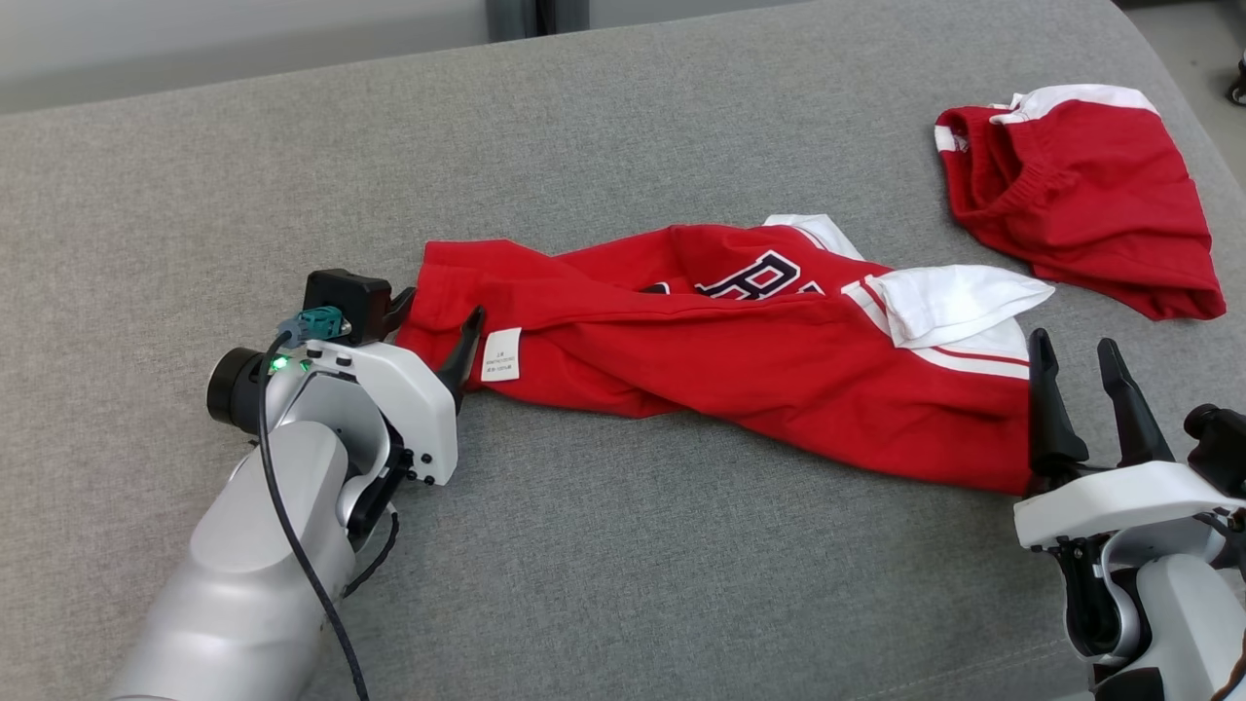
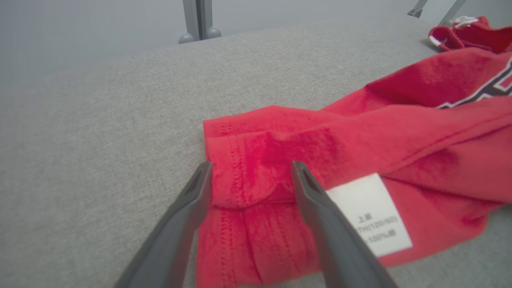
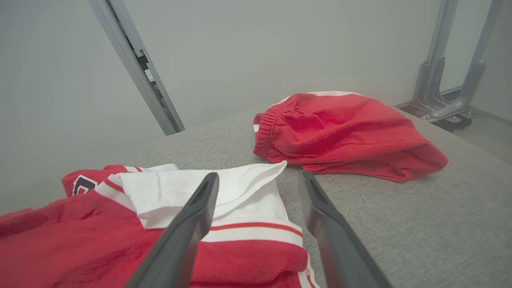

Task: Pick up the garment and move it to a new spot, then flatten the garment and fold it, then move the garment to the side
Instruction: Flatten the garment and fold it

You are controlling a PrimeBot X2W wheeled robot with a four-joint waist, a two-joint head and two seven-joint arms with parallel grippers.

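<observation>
The garment (image 1: 740,360) is a red shirt with white sleeves and dark lettering, lying twisted and crumpled across the middle of the grey padded surface (image 1: 584,146). My left gripper (image 1: 440,310) is open at its left end. In the left wrist view the left gripper (image 2: 252,165) has its two fingers either side of the stitched hem corner of the garment (image 2: 400,132), beside a white care label (image 2: 372,216). My right gripper (image 1: 1074,343) stands open at the garment's right end. From the right wrist, the right gripper (image 3: 259,176) points over the white sleeve (image 3: 180,192), with nothing gripped.
A second red piece, shorts with an elastic waistband (image 1: 1081,195), lies bunched at the far right of the surface (image 3: 340,128). Metal frame legs (image 3: 444,100) stand beyond the right edge. A grey post (image 2: 198,20) rises behind the far edge.
</observation>
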